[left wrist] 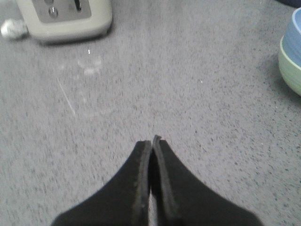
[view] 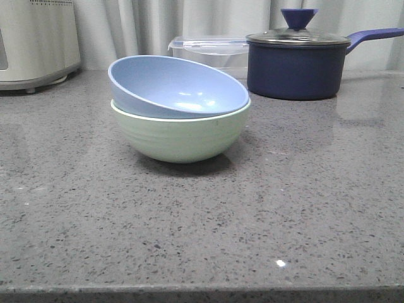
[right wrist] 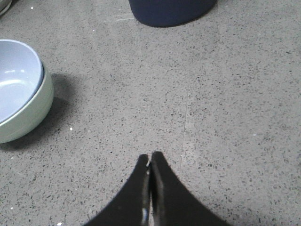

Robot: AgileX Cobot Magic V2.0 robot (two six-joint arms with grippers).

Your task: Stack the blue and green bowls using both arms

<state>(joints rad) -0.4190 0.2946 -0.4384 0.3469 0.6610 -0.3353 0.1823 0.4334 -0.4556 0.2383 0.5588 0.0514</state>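
The pale blue bowl [view: 178, 86] sits tilted inside the mint-green bowl [view: 181, 136] in the middle of the grey counter, its far-left rim raised. The pair also shows at one edge of each wrist view: green bowl [left wrist: 290, 66] under blue bowl [left wrist: 295, 34], and blue bowl [right wrist: 16, 80] inside green bowl [right wrist: 29, 114]. My left gripper [left wrist: 152, 140] is shut with nothing in it, over bare counter well apart from the bowls. Likewise my right gripper [right wrist: 150, 157] is shut and empty, away from the bowls. Neither arm appears in the front view.
A dark navy lidded saucepan [view: 297, 64] stands at the back right, its handle pointing right. A clear plastic container [view: 210, 50] sits behind the bowls. A white toaster [view: 38, 41] stands at the back left, also seen from above [left wrist: 66, 18].
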